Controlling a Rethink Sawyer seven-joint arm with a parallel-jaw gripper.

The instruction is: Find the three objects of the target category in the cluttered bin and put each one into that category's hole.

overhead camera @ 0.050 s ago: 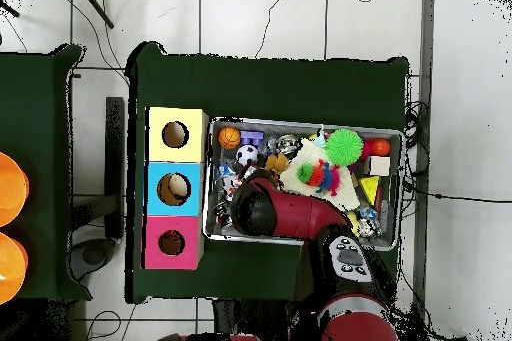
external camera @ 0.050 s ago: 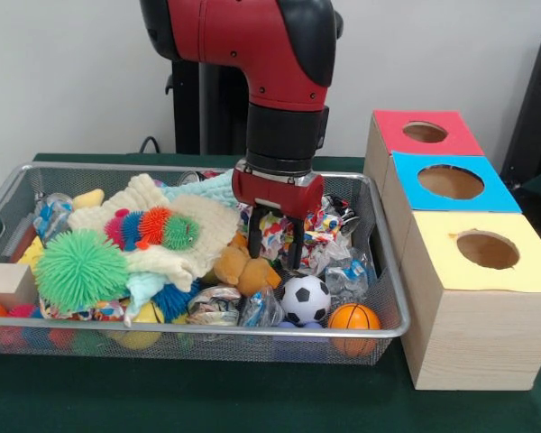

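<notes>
While the arm (external camera @ 0.050 s ago: 270,63) reaches down into the wire bin (external camera @ 0.050 s ago: 379,330), the gripper (external camera @ 0.050 s ago: 278,242) hangs with its fingers apart, tips among crinkly wrapped packets (external camera @ 0.050 s ago: 329,236) near the bin's middle; whether they touch anything is hard to tell. Just beside the tips sits a tan plush toy (external camera @ 0.050 s ago: 243,268). At the bin's near edge lie a small football (external camera @ 0.050 s ago: 305,299) and a basketball (external camera @ 0.050 s ago: 353,317). Beside the bin stand three boxes with holes: red (external camera @ 0.050 s ago: 426,133), blue (external camera @ 0.050 s ago: 449,182), yellow (external camera @ 0.050 s ago: 487,250).
</notes>
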